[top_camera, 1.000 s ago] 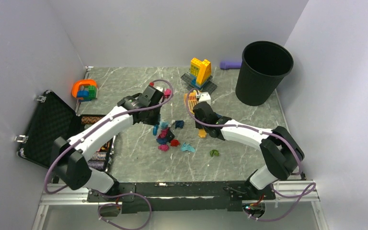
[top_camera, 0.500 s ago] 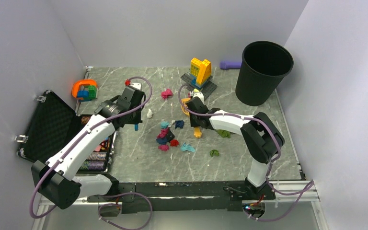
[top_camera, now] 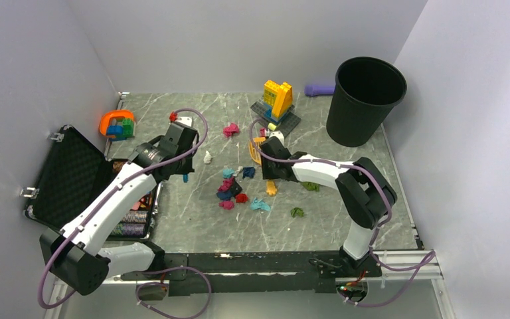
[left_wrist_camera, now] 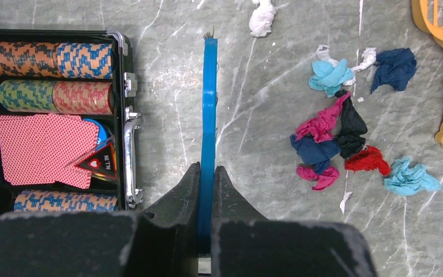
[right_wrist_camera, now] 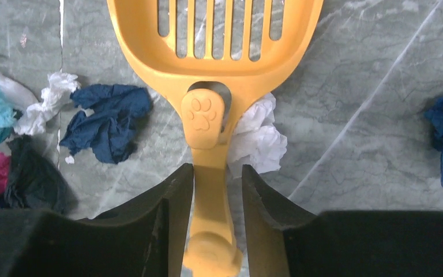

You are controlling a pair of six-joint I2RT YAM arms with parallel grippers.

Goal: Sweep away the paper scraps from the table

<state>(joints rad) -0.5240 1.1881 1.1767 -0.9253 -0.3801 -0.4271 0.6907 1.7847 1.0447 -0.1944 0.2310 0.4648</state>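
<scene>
Paper scraps (top_camera: 232, 189) in magenta, red, teal and dark blue lie bunched mid-table (top_camera: 192, 219), with strays: a magenta one (top_camera: 230, 129), a white one (top_camera: 207, 157) and a green one (top_camera: 297, 212). My left gripper (left_wrist_camera: 207, 168) is shut on a thin blue brush (left_wrist_camera: 209, 104), left of the pile (left_wrist_camera: 337, 138). My right gripper (right_wrist_camera: 218, 167) straddles the handle of a yellow slotted scoop (right_wrist_camera: 213, 34) lying on the table. Its jaws are open, with a gap on the right side. A white wad (right_wrist_camera: 256, 138) sits by the handle and a dark blue one (right_wrist_camera: 109, 124) to its left.
A black bin (top_camera: 365, 100) stands at the back right. A yellow-blue brick build (top_camera: 277, 100) and a purple object (top_camera: 319, 89) sit at the back. An orange piece with bricks (top_camera: 117, 124) is back left. The open black case (top_camera: 73, 179) with chips and cards lies at the left edge.
My left arm swung left, away from the pile, carrying the brush. My right arm moved the scoop left and lowered it, and its jaws have widened around the handle.
</scene>
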